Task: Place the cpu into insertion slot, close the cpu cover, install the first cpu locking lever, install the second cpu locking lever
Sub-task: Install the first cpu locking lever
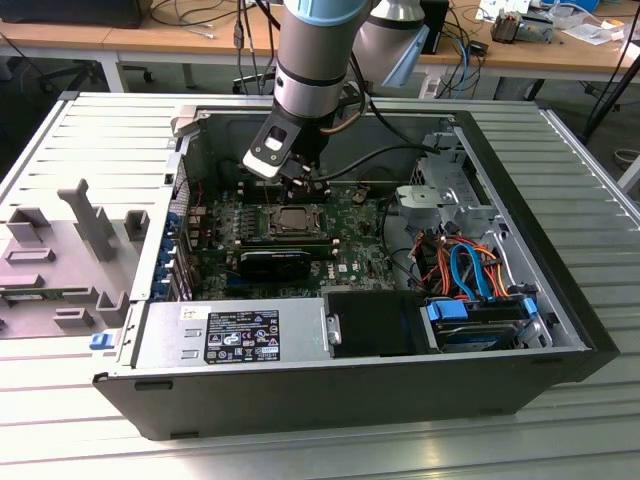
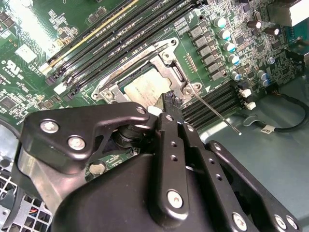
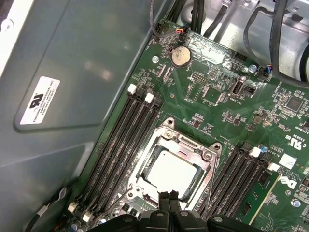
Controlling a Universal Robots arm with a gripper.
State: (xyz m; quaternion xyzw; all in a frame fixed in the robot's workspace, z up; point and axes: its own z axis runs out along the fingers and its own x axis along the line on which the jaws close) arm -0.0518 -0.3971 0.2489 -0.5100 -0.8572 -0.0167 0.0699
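Cpu point(image 3: 170, 171) lies flat in the insertion slot point(image 3: 195, 180), the cpu cover point(image 3: 193, 146) down around it; the gripper point(image 3: 170, 198), fingers pressed together on nothing, hangs at the cover's edge; the second wrist view adds a thin lever point(image 2: 218, 115) sticking out sideways; the exterior view adds the open computer case point(image 1: 300, 385).

Cpu point(image 3: 170, 170) sits in the insertion slot point(image 3: 194, 180), w/ the cpu cover point(image 3: 187, 145) lying flat round it. RAM slots point(image 3: 120, 145) run along both sides. My gripper point(image 3: 169, 198) hangs over one edge of the cpu. In the exterior view, mobo point(image 1: 350, 250) lies in the middle of the case point(image 1: 330, 395), PSU point(image 1: 235, 335) in front of it, drive bay point(image 1: 480, 305) at the exterior view's right.
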